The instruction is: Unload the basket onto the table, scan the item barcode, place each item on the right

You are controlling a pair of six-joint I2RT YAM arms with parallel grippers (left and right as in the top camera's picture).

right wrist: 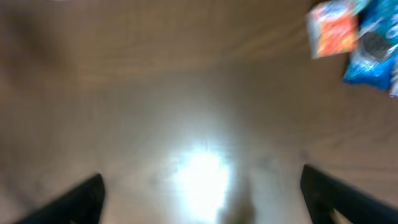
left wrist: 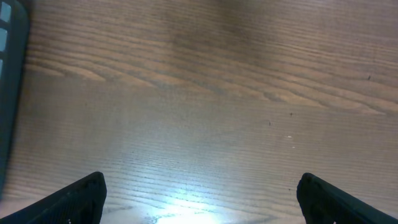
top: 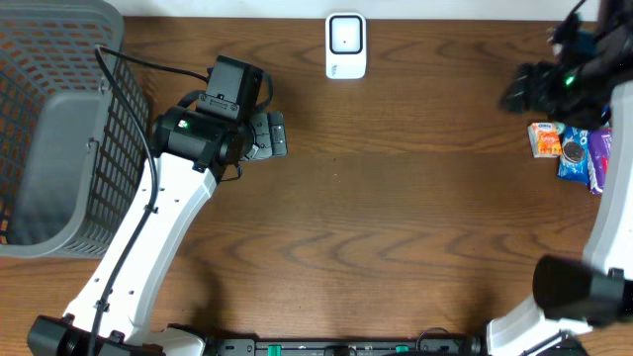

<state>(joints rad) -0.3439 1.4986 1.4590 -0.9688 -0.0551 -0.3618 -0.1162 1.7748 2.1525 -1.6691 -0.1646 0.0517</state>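
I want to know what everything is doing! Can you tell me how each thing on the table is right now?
Left end effector: open, empty, above bare wood.
Right end effector: open, empty.
Small orange snack packet: lying flat on the table, not held.
Blue snack packet: lying flat beside the orange one, not held.
White box-shaped barcode scanner: standing at the table's far edge, nothing in front of it.
Grey plastic mesh basket: sitting at the left; looks empty.

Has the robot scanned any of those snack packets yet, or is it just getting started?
Nothing shows a scan done. The grey mesh basket looks empty. Both the left tool and right tool are open with nothing between them. The small orange packet and blue snack packet lie beside each other at the table's right edge, away from the white scanner. The right arm has just let go and is drawing back.
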